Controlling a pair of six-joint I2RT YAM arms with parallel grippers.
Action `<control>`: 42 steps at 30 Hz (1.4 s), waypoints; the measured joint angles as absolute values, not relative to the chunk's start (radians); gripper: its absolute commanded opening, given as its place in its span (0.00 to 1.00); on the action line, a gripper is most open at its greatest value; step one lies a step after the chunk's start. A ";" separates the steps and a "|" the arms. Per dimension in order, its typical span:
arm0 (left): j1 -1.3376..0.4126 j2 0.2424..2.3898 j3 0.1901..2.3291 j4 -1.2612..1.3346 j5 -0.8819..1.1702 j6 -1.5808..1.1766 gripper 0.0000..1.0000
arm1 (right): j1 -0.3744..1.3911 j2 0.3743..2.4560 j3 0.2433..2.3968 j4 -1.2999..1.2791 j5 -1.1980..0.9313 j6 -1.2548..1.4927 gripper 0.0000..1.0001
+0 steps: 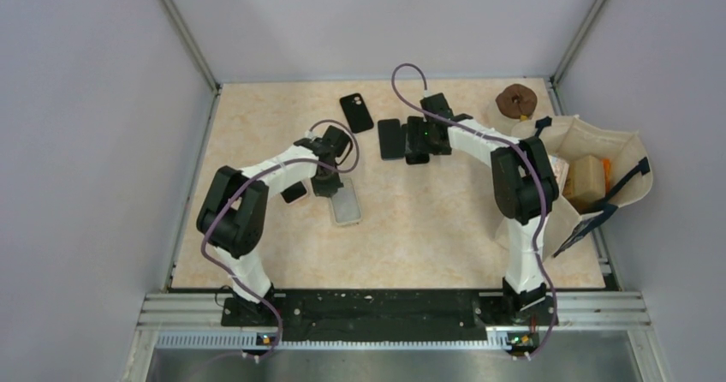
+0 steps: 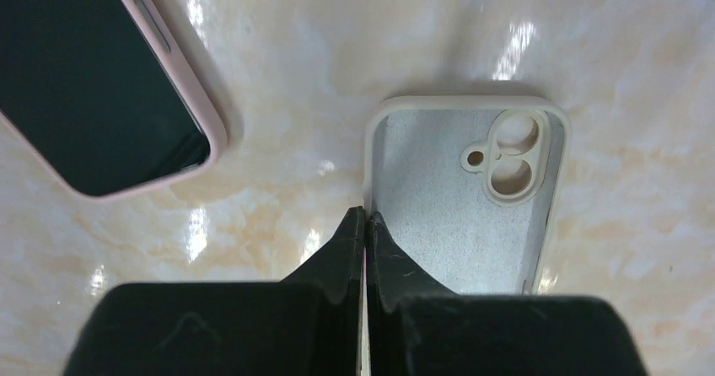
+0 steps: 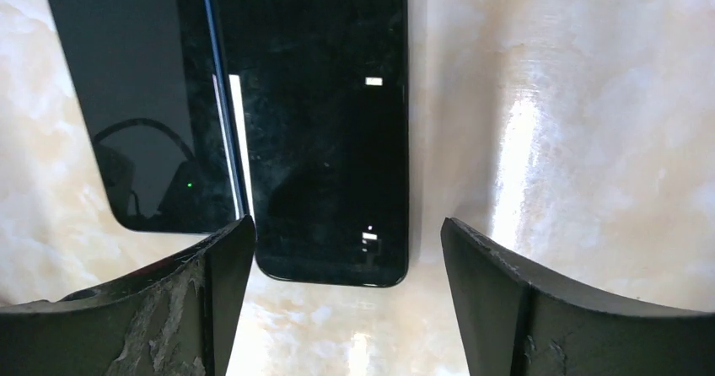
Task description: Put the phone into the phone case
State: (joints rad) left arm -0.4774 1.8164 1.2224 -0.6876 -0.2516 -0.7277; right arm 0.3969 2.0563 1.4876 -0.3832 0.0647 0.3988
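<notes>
toward the 9 o'clock side of the table, the left gripper hangs over the far end of the pale phone case, which lies open side up with its camera cut-out at the far end. from the left wrist, the left gripper is pinched tight, its two black fingers meeting right on the case's 9 o'clock wall, one tip outside and one inside. at 10 o'clock from the case lies a pink-cased phone, screen up, apart from it. toward the table's 12 o'clock, the right gripper hovers over two dark slabs lying side by side. the right wrist view shows the right gripper spread wide, with the phone lying screen up between its fingers, its near end reaching in past their tips and not gripped. a second dark phone touches it along the 9 o'clock edge. another black phone lies close by at 10 o'clock of that pair, and a brown round thing sits in the 1 o'clock corner beside a cream bag.
</notes>
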 measured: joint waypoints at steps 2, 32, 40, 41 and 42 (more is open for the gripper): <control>-0.491 1.775 1.181 -0.683 -0.228 -0.711 0.00 | 0.397 2.059 1.488 -0.387 0.067 0.383 0.82; -0.580 1.689 1.093 -0.638 -0.173 -0.682 0.05 | 0.484 2.104 1.522 -0.411 0.194 0.274 0.72; -0.605 1.684 1.089 -0.631 -0.173 -0.696 0.23 | 0.482 2.109 1.527 -0.413 0.193 0.281 0.47; -0.605 1.684 1.089 -0.628 -0.172 -0.702 0.25 | 0.482 2.109 1.526 -0.413 0.192 0.282 0.46; -0.606 1.684 1.089 -0.628 -0.172 -0.702 0.27 | 0.482 2.108 1.526 -0.413 0.193 0.283 0.45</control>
